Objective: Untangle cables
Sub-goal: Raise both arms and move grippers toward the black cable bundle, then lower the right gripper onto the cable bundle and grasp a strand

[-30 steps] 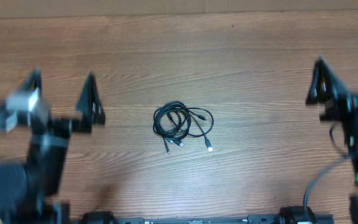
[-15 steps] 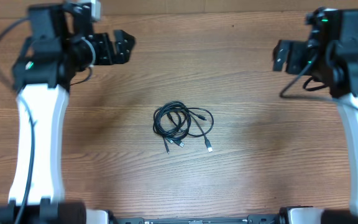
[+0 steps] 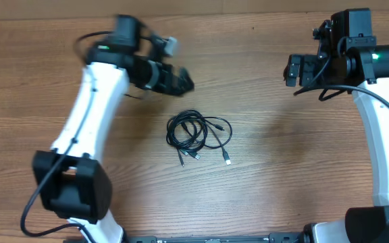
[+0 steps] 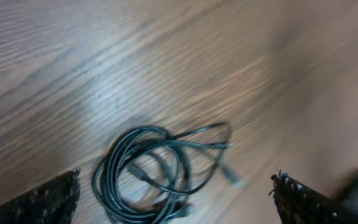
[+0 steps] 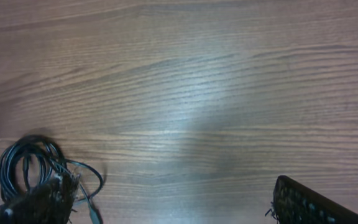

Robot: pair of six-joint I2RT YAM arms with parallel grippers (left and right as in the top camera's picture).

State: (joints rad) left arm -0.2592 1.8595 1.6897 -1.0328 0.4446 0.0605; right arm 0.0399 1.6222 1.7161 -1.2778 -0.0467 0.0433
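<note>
The cables [image 3: 198,137] lie in a tangled black coil with small plug ends at the middle of the wooden table. My left gripper [image 3: 179,82] is open and empty, hovering just up and left of the coil. In the left wrist view the coil [image 4: 160,171] lies between the two open fingers [image 4: 176,202]. My right gripper [image 3: 293,69] is open and empty at the upper right, well away from the cables. The right wrist view shows the coil [image 5: 33,168] at the lower left, partly behind a finger, with the jaws' gap [image 5: 169,202] over bare table.
The wooden table [image 3: 275,169] surrounds the coil. The arm bases [image 3: 73,196] stand at the lower left and lower right corners.
My left arm has swung from the upper left toward the middle, bringing its gripper close to the coil. My right gripper has shifted slightly left. The cables have not moved.
</note>
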